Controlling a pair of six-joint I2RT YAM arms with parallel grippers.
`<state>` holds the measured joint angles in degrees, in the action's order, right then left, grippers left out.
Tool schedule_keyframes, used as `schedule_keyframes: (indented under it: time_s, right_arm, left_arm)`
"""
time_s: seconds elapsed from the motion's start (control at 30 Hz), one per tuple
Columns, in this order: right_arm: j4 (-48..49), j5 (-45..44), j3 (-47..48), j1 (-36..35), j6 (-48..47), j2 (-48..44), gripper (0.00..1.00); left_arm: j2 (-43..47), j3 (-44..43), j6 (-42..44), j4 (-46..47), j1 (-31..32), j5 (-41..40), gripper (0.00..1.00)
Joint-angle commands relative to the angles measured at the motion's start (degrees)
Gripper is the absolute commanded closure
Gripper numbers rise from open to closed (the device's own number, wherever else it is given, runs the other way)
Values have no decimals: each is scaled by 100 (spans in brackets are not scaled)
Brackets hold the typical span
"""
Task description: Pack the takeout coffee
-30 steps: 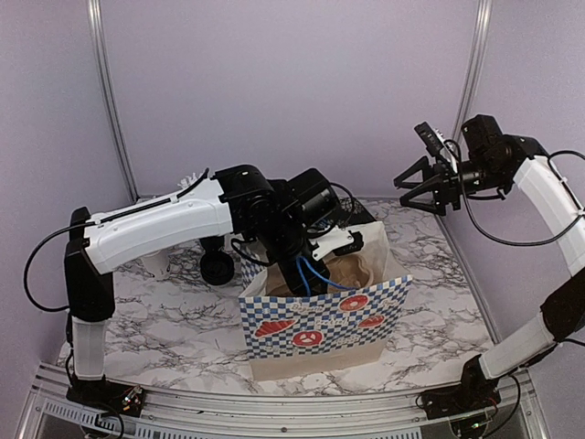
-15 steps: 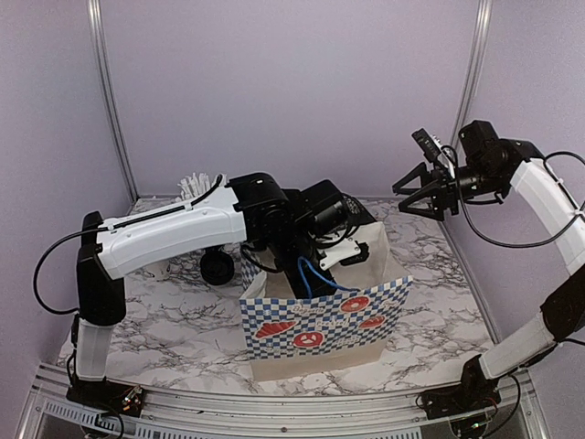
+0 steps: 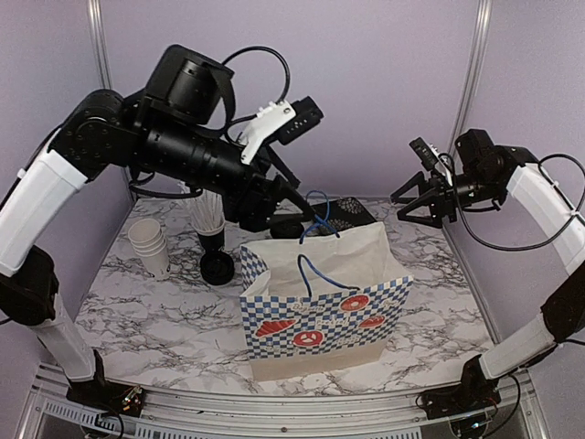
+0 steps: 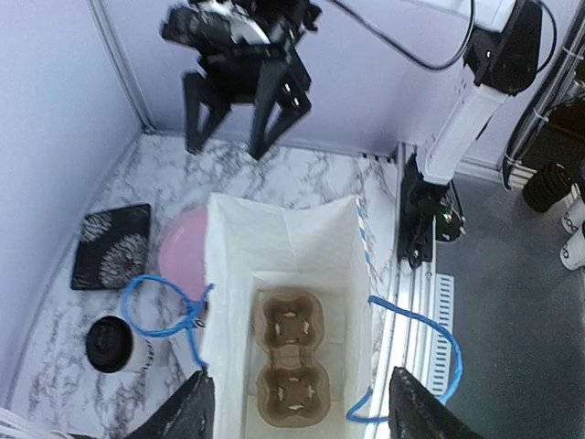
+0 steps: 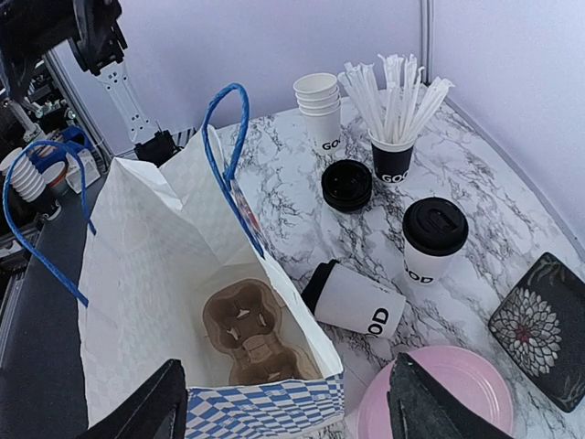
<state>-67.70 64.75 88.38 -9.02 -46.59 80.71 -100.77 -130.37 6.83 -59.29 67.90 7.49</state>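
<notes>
Two white takeout coffee cups with black lids are behind the bag. In the right wrist view one is upright [image 5: 434, 240] and one lies on its side [image 5: 356, 300] against the bag. The left wrist view shows only the upright one [image 4: 114, 345]. The blue-checked paper bag [image 3: 324, 311] stands open with a brown two-cup carrier [image 4: 288, 357] on its floor, which also shows in the right wrist view [image 5: 247, 343]. My left gripper [image 3: 279, 206] hangs open and empty above the bag's far left corner. My right gripper [image 3: 416, 203] is open and empty, high to the right of the bag.
A black cup of white straws [image 5: 393, 160], a stack of plain white cups [image 5: 320, 110] and loose black lids [image 5: 346, 185] stand at the back left. A pink plate [image 5: 439, 398] and a black patterned plate [image 5: 539, 325] lie behind the bag. Blue bag handles [image 4: 155, 306] stick up.
My left arm has risen out of the bag, up and to the left. The bag's blue handle now stands free. My right gripper has drifted slightly down and left.
</notes>
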Motion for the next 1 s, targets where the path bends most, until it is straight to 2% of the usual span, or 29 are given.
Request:
schedule_keyframes:
  time_s: [0.0,0.17,0.37,0.47,0.53,0.6,0.83,0.97]
  right_arm:
    - [85,152,-25,36,-87,-147,27]
    - [104,92,-66,40,-109,-144,27]
    - [48,34,-89,40,-181,-156,27]
    - [76,-25,-180,40,-189,-201,27]
    - [105,-68,-249,41,-195,-243,27]
    - [137,-99,-318,40,-196,-269,27]
    - [230,-131,-355,33,-195,-206,28]
    - [251,-100,-219,-7,-186,-3,29]
  left_arm:
    - [398,506,141,147,-53,-1039,28]
    - [221,891,184,128,-376,-1182,23]
    - [-388,700,276,41,-648,-1149,24]
    - [-647,653,329,0,-806,-841,27]
    - [-754,653,354,-20,-874,-554,33]
    - [-852,653,358,-46,-915,-336,43]
    - [-756,890,468,-218,-928,415,98]
    - [-341,1362,440,-424,-936,382,100]
